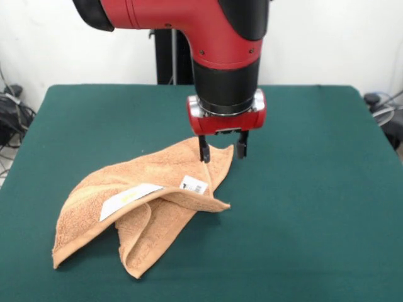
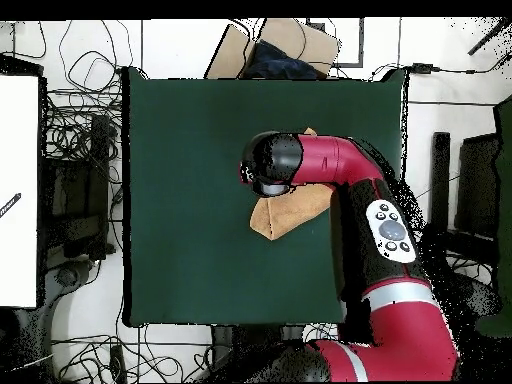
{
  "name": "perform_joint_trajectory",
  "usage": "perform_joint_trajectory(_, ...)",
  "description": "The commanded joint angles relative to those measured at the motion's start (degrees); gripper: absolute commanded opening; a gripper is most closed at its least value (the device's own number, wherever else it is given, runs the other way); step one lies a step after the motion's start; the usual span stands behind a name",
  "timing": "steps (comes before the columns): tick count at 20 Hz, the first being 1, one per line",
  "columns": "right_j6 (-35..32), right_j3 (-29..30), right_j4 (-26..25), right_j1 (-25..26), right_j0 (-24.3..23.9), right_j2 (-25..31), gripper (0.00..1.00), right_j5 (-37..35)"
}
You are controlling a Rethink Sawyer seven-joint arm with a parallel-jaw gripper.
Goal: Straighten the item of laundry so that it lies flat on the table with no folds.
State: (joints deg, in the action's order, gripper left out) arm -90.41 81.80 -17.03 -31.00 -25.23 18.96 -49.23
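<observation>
The peach-orange towel [image 1: 157, 195] lies crumpled and folded over itself on the dark green table [image 1: 315, 189], left of centre in the front view. Two white tags [image 1: 129, 200] show on its folded upper edge. My gripper [image 1: 223, 150] is open, its two black fingers [image 1: 203, 151] hanging on either side of the towel's raised far corner, well above the cloth. In the overhead view the arm covers the gripper and most of the towel [image 2: 285, 212]; only part of it shows on the table [image 2: 190, 200].
Cables lie on the floor beside the table [image 1: 12, 113]. A cardboard box [image 2: 270, 45] sits beyond the table's far edge in the overhead view, and a white surface [image 2: 18, 190] stands at the left.
</observation>
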Motion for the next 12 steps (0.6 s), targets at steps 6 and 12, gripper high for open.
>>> perform_joint_trajectory(6, -7.4, -1.9, 3.3, -0.2, 1.0, 0.8, 1.0, 2.3)
perform_joint_trajectory(12, -6.1, -3.6, 2.8, 2.2, 1.1, 0.8, 1.0, 4.2)
